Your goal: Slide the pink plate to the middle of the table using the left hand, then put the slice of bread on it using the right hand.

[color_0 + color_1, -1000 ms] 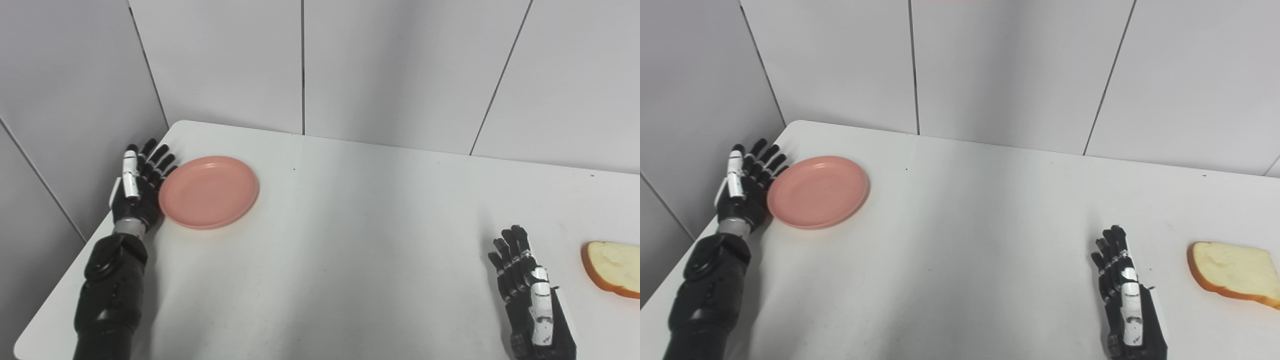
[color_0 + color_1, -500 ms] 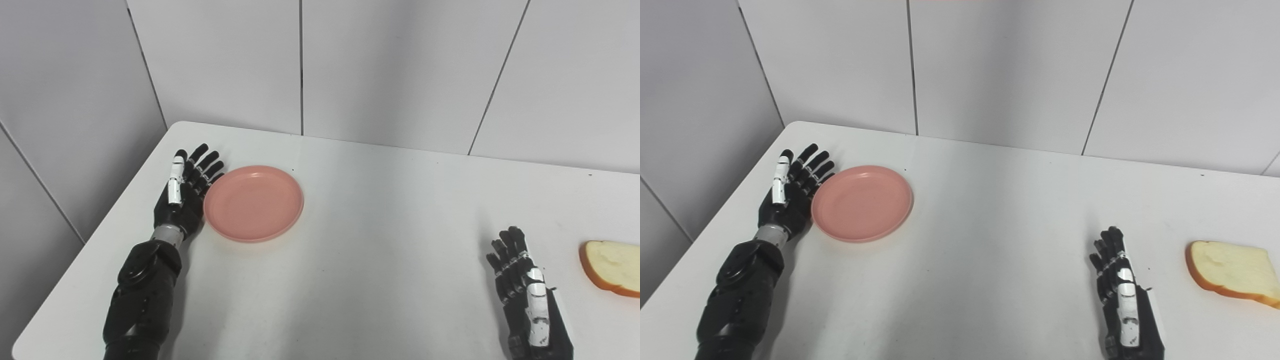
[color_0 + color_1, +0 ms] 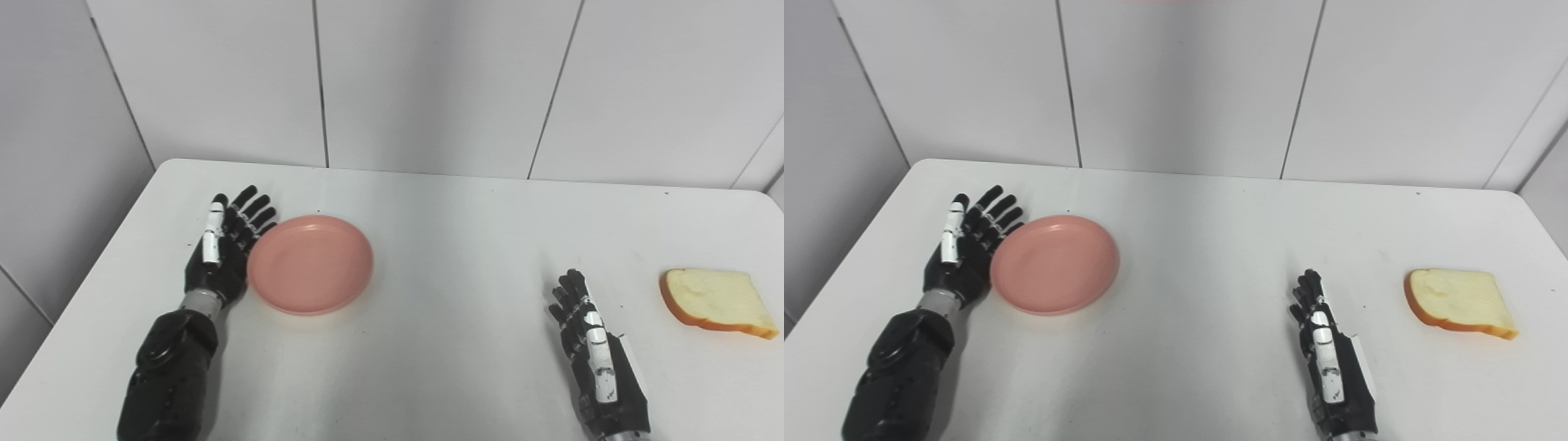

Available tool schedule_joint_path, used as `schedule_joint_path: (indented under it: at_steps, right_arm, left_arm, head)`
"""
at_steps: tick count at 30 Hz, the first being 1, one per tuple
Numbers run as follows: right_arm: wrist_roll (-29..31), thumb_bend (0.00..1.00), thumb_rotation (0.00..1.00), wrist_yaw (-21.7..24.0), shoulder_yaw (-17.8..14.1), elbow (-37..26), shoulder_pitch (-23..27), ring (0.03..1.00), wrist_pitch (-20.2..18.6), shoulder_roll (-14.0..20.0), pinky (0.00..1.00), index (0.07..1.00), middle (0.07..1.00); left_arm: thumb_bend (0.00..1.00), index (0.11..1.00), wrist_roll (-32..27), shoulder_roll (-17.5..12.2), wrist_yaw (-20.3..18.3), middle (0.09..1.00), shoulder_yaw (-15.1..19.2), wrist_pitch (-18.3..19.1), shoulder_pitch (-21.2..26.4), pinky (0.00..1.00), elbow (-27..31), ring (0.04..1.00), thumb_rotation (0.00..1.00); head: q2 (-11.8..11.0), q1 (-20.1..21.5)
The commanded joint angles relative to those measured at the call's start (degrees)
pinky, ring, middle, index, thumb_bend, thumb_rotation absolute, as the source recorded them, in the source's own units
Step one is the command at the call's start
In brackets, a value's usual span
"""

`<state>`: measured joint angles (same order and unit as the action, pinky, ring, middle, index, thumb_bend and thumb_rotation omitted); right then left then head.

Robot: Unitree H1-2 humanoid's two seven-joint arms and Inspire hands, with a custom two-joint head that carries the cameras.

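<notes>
The round pink plate [image 3: 310,264] lies flat on the white table [image 3: 459,245], left of the table's middle. My left hand [image 3: 222,257] stands open against the plate's left rim, fingers straight and pointing away from me, palm toward the plate. A slice of bread [image 3: 715,300] with an orange-brown crust lies flat near the table's right side. My right hand [image 3: 595,361] rests open near the front edge, left of the bread and a hand's width apart from it, holding nothing.
Grey panelled walls stand close behind the table and along its left side. The table's rounded back corners show at left [image 3: 160,164] and right [image 3: 768,195]. Bare tabletop lies between the plate and my right hand.
The camera has turned to the right. My left hand has pushed the pink plate rightward across the table, away from the left edge. The right hand and the bread have stayed put.
</notes>
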<state>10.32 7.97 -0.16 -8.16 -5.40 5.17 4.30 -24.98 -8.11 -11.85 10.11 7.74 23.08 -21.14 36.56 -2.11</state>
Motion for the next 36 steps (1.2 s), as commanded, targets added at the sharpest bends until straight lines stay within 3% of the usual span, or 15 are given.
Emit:
schedule_joint_path:
  at_steps: [1,11,16,23,36]
  right_arm:
    - [0.6,0.4,1.0,0.3,0.6,3.6,-1.1,0.993,0.5,-1.4,1.0,0.998,1.0]
    - [-1.0,0.44,1.0,-0.8,0.9,2.3,-1.2,0.991,-0.9,-1.8,1.0,1.0,1.0]
    - [-0.9,0.41,1.0,-0.8,1.1,1.6,-1.3,0.993,-1.8,-2.4,1.0,1.0,1.0]
    - [-1.2,0.4,1.0,-1.6,1.6,-0.3,-1.7,0.992,-3.4,-3.4,1.0,0.999,1.0]
    - [-2.6,0.4,1.0,-2.5,2.5,-0.9,-2.0,1.0,-3.0,-4.2,1.0,1.0,1.0]
  left_arm:
    - [0.42,0.856,1.0,0.8,-0.6,0.862,-1.2,0.6,0.8,0.85,0.6,0.872,1.0]
    - [0.4,0.849,2.3,4.1,0.1,0.856,-3.7,3.2,0.6,0.85,4.1,0.861,1.0]
    - [0.41,0.858,2.3,5.0,0.2,0.864,-4.4,5.4,0.0,0.86,6.9,0.873,1.0]
    - [0.4,0.848,3.1,7.2,0.4,0.853,-5.6,5.9,-0.6,0.86,9.1,0.866,1.0]
    - [0.41,0.859,2.8,9.1,-0.9,0.866,-8.8,8.6,-2.1,0.88,12.5,0.876,1.0]
  head:
    - [0.1,-0.1]
    - [1.5,0.9]
    - [1.8,1.7]
    - [2.5,2.7]
    - [3.6,4.3]
